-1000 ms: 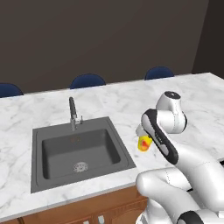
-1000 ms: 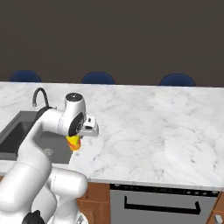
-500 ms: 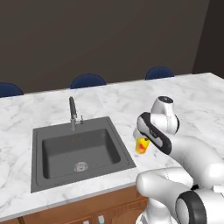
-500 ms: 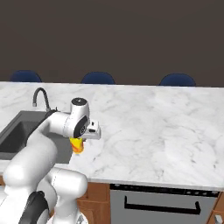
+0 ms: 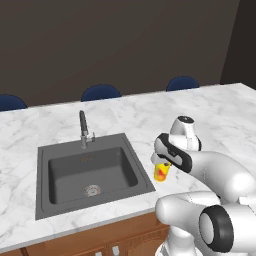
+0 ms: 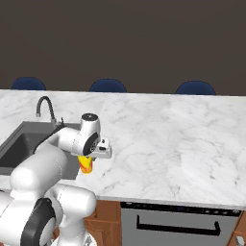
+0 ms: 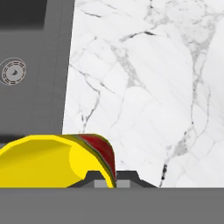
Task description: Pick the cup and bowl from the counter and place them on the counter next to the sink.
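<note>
My gripper (image 5: 161, 167) is shut on the small yellow cup (image 5: 160, 173) with its red-orange mark. It holds the cup low over the white marble counter (image 5: 145, 117), just right of the dark grey sink (image 5: 90, 170). From the right base camera the cup (image 6: 86, 164) hangs under the hand beside the sink's (image 6: 29, 141) right rim. Seen from the hand, the cup (image 7: 52, 162) lies across the bottom by my gripper (image 7: 107, 181), over marble (image 7: 144, 87), with the basin and drain (image 7: 13, 72) at left. I cannot tell whether the cup touches the counter. The bowl is out of view.
A slim grey faucet (image 5: 83, 129) stands behind the basin. Blue chair backs (image 5: 100, 92) line the counter's far side. A dishwasher front with a handle (image 6: 178, 223) sits under the counter at the right. Wide bare marble (image 6: 168, 139) stretches to the right of the cup.
The gripper has lowered the cup a little toward the counter beside the sink, and the arm has folded lower over it.
</note>
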